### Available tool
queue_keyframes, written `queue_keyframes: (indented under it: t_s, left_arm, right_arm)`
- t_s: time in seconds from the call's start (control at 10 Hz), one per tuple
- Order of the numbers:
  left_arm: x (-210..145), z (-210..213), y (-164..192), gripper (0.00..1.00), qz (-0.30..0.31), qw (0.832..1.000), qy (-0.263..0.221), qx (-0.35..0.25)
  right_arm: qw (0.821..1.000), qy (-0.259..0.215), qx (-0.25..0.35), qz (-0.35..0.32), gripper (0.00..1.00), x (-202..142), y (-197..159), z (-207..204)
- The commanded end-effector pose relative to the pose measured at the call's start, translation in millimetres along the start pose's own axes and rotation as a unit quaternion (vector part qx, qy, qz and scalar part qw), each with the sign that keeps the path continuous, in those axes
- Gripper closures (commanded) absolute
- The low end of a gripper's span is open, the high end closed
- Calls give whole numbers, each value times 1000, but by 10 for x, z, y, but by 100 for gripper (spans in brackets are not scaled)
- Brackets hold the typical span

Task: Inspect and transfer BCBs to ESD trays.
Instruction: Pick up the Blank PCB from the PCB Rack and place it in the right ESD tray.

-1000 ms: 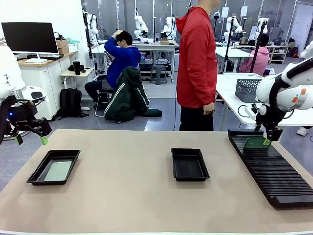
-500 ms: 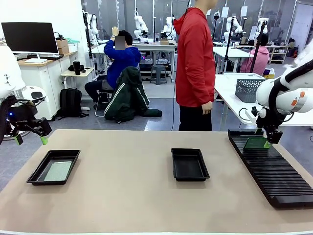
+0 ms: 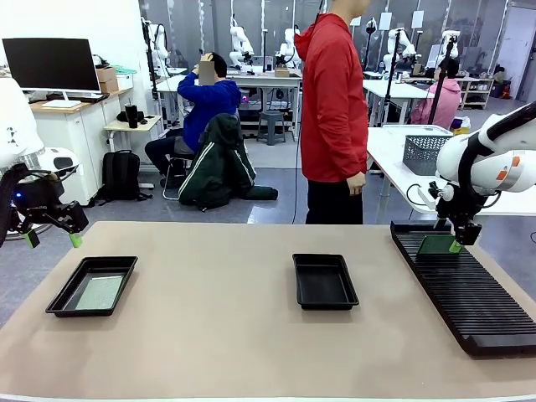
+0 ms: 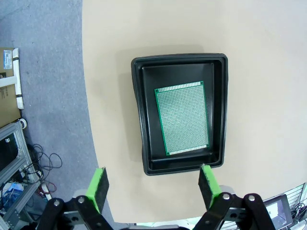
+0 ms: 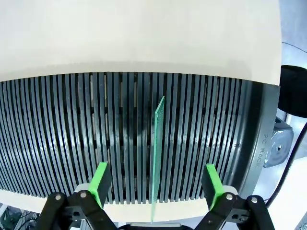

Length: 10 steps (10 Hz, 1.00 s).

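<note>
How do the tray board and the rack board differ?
The thin green circuit board in the shallow black plastic tray lies flat; the thin green board in the long black slotted rack stands on edge. The tray board lies ahead of the open left pincer; the rack board stands inside the open right pincer, untouched. Both are thin and green.

we take this for a robotics lab in an open-plan office hall. a white left arm (image 3: 18, 138) and a white right arm (image 3: 492, 159) flank our tan table (image 3: 209, 343), which bears black esd trays (image 3: 325, 283) and a slotted rack (image 3: 471, 303). behind stand rows of work tables (image 3: 392, 149), a monitor (image 3: 50, 64) on a white desk (image 3: 71, 127), a seated person (image 3: 205, 105), a backpack (image 3: 121, 176) on grey floor (image 3: 280, 180).
</note>
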<state>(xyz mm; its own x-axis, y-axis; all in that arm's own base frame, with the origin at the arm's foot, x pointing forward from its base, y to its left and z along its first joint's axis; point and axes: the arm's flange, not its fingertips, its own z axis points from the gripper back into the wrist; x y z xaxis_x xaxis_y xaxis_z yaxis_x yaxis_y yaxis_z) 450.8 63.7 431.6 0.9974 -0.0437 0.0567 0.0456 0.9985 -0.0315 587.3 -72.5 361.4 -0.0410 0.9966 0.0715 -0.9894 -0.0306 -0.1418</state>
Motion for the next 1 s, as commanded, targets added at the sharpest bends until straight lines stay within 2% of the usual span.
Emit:
queue_keyframes:
  t_s: [0.0, 0.2, 0.3, 0.4, 0.5, 0.6, 0.7, 0.8, 0.9]
  left_arm:
    - [3, -22, 10, 0, 1, 1000, -5, 2]
    - [3, -22, 10, 0, 1, 1000, -5, 2]
    - [3, -22, 10, 0, 1, 1000, -5, 2]
    - [3, -22, 10, 0, 1, 1000, -5, 2]
    - [3, -22, 10, 0, 1, 1000, -5, 2]
    - [3, -22, 10, 0, 1, 1000, -5, 2]
    - [3, -22, 10, 0, 1, 1000, -5, 2]
    - [3, -22, 10, 0, 1, 1000, -5, 2]
    - [3, -22, 10, 0, 1, 1000, -5, 2]
  right_arm:
    - [1000, 3, -1, 1, 0, -19, 6, 12]
    - [1000, 0, 1, -3, 0, -13, -6, 3]
    - [1000, -1, 2, -4, 9, -26, -21, -15]
    - [1000, -3, 4, -6, 11, -43, -34, -38]
    - [1000, 2, 2, -11, 20, -55, -37, -47]
    - [1000, -1, 0, -12, 22, -64, -37, -51]
    - [1000, 3, -2, -14, 31, -67, -31, -48]
    - [1000, 5, -3, -17, 34, -78, -31, -42]
    - [1000, 5, -6, -15, 43, -77, -30, -37]
